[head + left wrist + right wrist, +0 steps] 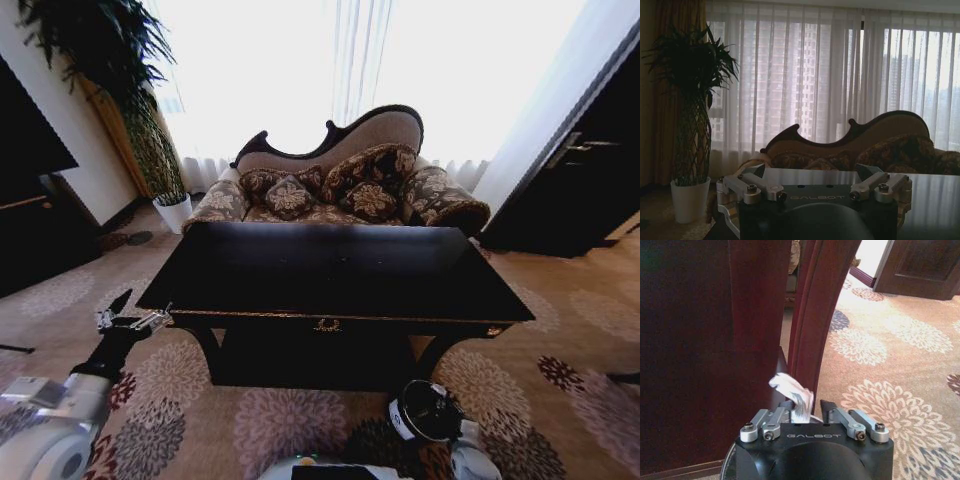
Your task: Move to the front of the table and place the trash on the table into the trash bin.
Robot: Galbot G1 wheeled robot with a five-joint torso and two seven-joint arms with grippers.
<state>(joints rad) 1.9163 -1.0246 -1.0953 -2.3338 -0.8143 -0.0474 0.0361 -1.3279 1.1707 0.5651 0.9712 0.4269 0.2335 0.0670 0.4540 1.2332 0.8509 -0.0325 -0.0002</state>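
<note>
We are standing before the table [330, 270]. Nearest, our right claw [810, 410] is opening to let go of a white tissue [790, 392] above the bin [428, 410], beside the table's front leg. Our left claw [130, 320], spread wide, is hovering off the table's left corner. The tabletop looks bare; fully releasing the tissue remains.

We see a glossy black worktop [330, 265] with gold trim along its front edge and a gold emblem on the apron (its dark legs curve down to the floor). It stands on a flower-patterned carpet [560, 400]. A small dark trash bin [428, 411] sits on the carpet just before it.
</note>
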